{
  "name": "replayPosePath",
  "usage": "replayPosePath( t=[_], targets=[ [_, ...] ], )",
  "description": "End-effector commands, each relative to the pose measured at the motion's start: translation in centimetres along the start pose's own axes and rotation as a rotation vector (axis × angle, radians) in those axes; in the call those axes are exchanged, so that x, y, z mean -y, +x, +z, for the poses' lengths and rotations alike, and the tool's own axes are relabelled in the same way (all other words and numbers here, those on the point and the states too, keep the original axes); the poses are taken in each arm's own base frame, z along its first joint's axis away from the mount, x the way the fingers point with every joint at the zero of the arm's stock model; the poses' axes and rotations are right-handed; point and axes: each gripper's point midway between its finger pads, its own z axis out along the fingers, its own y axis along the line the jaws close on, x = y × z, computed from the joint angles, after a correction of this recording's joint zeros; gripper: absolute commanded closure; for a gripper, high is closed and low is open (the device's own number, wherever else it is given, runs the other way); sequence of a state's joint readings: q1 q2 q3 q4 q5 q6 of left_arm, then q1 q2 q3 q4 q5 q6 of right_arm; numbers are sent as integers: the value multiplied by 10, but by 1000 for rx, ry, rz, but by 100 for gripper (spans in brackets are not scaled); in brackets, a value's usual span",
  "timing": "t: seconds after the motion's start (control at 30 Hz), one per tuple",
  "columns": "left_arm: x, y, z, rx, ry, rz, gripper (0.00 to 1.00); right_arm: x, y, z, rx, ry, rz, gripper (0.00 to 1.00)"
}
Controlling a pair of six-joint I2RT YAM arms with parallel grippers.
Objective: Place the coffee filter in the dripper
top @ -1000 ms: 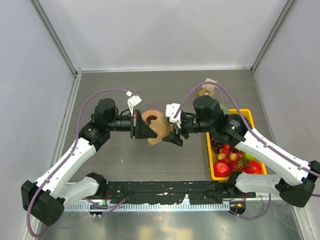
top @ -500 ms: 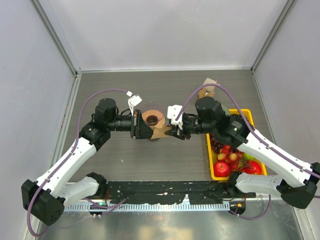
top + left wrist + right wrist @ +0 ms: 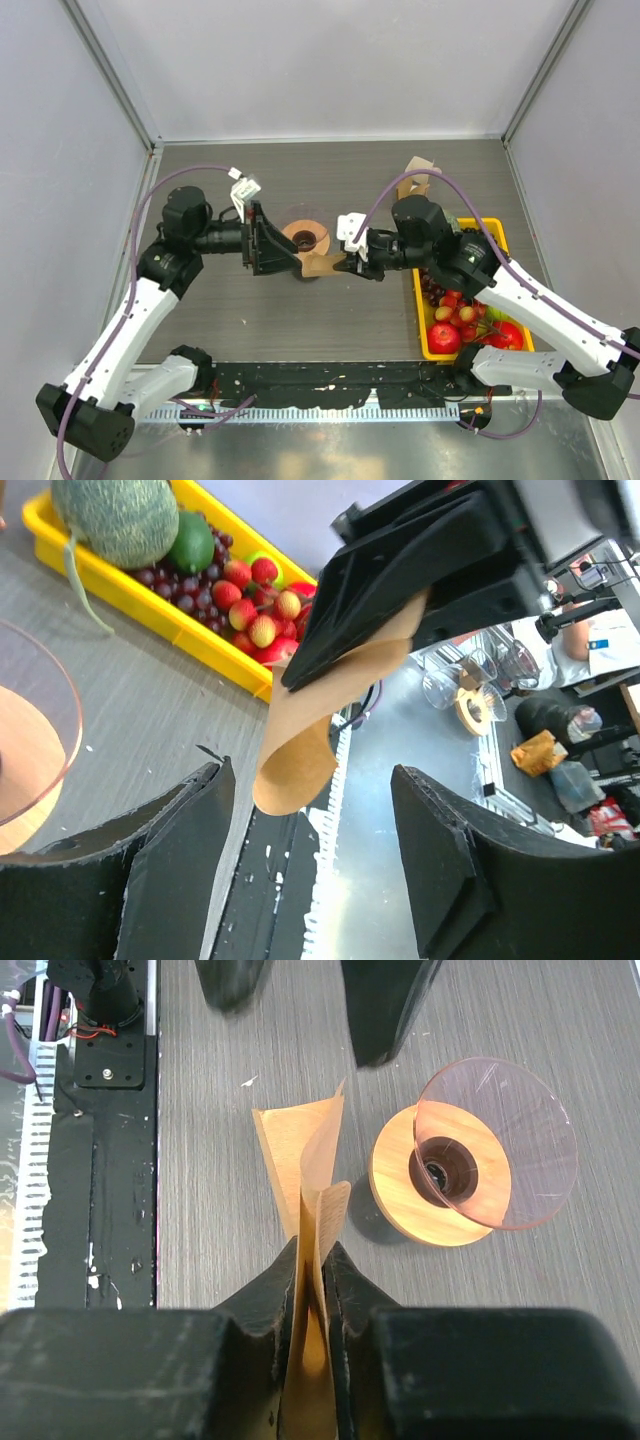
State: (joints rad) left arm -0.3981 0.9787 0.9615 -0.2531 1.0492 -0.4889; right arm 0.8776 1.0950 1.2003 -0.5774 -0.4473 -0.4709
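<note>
Right wrist view: nearest the camera, my right gripper (image 3: 312,1260) was squeezed nearly shut, its jaws pinching the bottom edge of the filter (image 3: 300,1150). The tan paper stood up from the jaws, its free end open in a wide, rounded mouth. Just beside it to the right, the dripper (image 3: 470,1175) stood on the grey table (image 3: 200,1220). Its glass cone sat on a wooden collar with its mouth up. The filter was outside the cone, close to the collar and not in it. Farther on, my left gripper (image 3: 300,1000) was spread wide and held nothing. In the left wrist view the filter's free end showed in the gap between its fingers and touched neither. Farthest off, the yellow tray (image 3: 497,228) sat at the upper left.

I judged the main risk to be the paper closing up again: if it did not stay open, it would sit across the mouth rather than seat inside. The dripper looked light and nothing steadied it, so a leaf catching its rim could tip or push it. My hard pinch could also crease or tear the thin paper.
</note>
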Motion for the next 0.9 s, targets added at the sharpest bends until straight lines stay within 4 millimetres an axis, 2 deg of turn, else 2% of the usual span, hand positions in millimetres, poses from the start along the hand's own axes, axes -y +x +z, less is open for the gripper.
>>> replayPosePath(
  t=[0.0,0.03,0.13,0.23,0.3,0.43,0.6,0.73,0.87],
  targets=[
    [33,-23,-22,51,56,167,28,-6,-15,-10,59,-27,15,84],
    [34,-25,-25,63,49,201,27,-5,-15,-11,60,-29,21,85],
    [32,-22,-33,76,-16,347,16,-10,-26,-14,97,-68,66,87],
    [16,-15,-33,53,-75,388,10,-14,-37,-17,135,-122,106,89],
    [16,-14,-33,47,-57,430,1,-17,-41,-16,148,-147,127,89],
    [26,-14,-25,29,-27,452,1,-20,-37,-7,146,-183,185,89],
    [35,0,-9,-37,3,491,1,-22,-37,2,158,-217,250,90],
    [32,2,-2,-51,-16,522,1,-26,-41,4,165,-256,277,90],
    [28,-1,0,-49,-36,522,10,-31,-43,4,176,-291,294,90]
  ],
)
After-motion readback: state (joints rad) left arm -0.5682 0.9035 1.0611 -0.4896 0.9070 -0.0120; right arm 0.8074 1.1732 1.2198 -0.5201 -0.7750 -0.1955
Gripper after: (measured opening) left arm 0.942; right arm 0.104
